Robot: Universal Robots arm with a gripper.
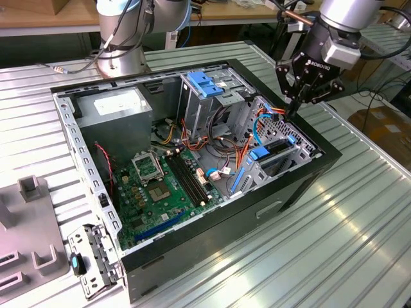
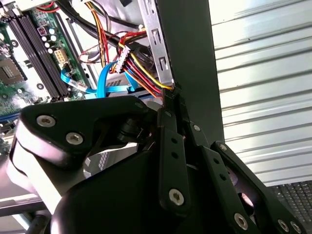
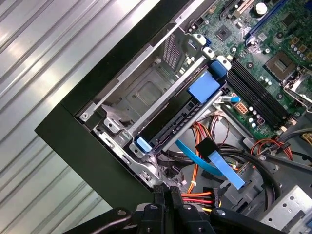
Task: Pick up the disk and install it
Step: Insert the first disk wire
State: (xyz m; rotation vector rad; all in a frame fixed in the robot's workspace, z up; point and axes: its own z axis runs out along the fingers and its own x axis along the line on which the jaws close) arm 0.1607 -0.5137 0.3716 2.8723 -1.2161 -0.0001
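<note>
The open computer case (image 1: 282, 199) lies on the ribbed metal table. The disk (image 1: 275, 149) stands on edge in the metal drive bay at the case's wall on the exterior view's right. Only its dark edge and blue rails show, also in the first wrist view (image 3: 170, 122). My gripper (image 1: 292, 109) hangs just above the far end of that bay, beside the orange and blue cables (image 1: 263, 119). Its fingers are nearly shut, with the thin edge of the case's wall between them in both wrist views (image 2: 173, 105) (image 3: 165, 187).
A grey power-supply box (image 1: 119, 109) sits at the case's back left. A metal cage topped by a blue latch (image 1: 205, 83) rises behind the green motherboard (image 1: 160, 186). A grey fixture (image 1: 26, 218) and a loose metal bracket (image 1: 90, 256) lie on the table's left.
</note>
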